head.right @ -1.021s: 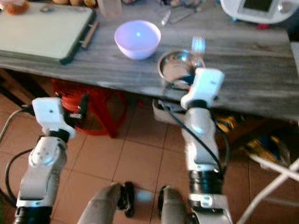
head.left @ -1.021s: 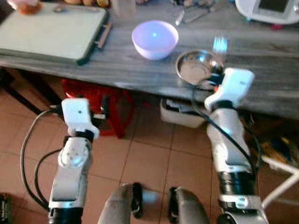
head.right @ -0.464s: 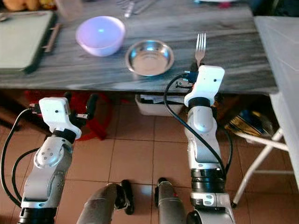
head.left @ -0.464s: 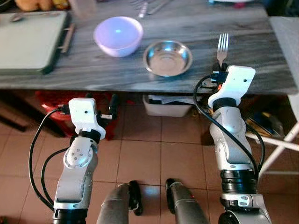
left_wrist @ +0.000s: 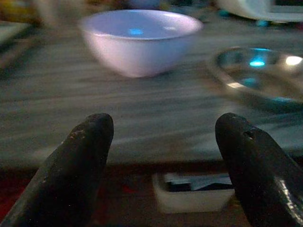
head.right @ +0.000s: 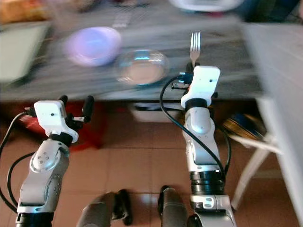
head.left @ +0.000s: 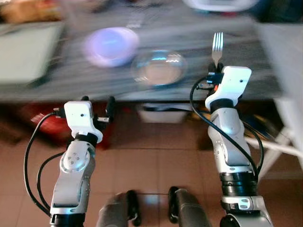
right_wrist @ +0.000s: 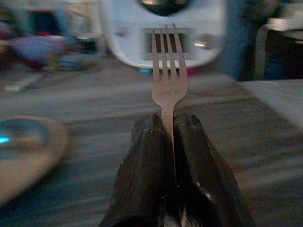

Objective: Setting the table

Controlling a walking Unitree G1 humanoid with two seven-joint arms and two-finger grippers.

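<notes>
Fork carried to the bench, placement not yet made.

The fork [right_wrist: 167, 80] is held about level, tines forward, clamped by its handle between the two fingers of the right hand [right_wrist: 168, 132], raised at the near edge of the bench [head.left: 246, 71], to the right of the steel dish [head.left: 158, 68] and the pale bowl [head.left: 111, 45]. The left hand [left_wrist: 163, 156] is held low before the bench edge with its fingers apart and nothing between them. The laying-down step is judged to be in hand: the fork would next need to be lowered onto bare bench beside the dish before being released. The head views are blurred.
</notes>
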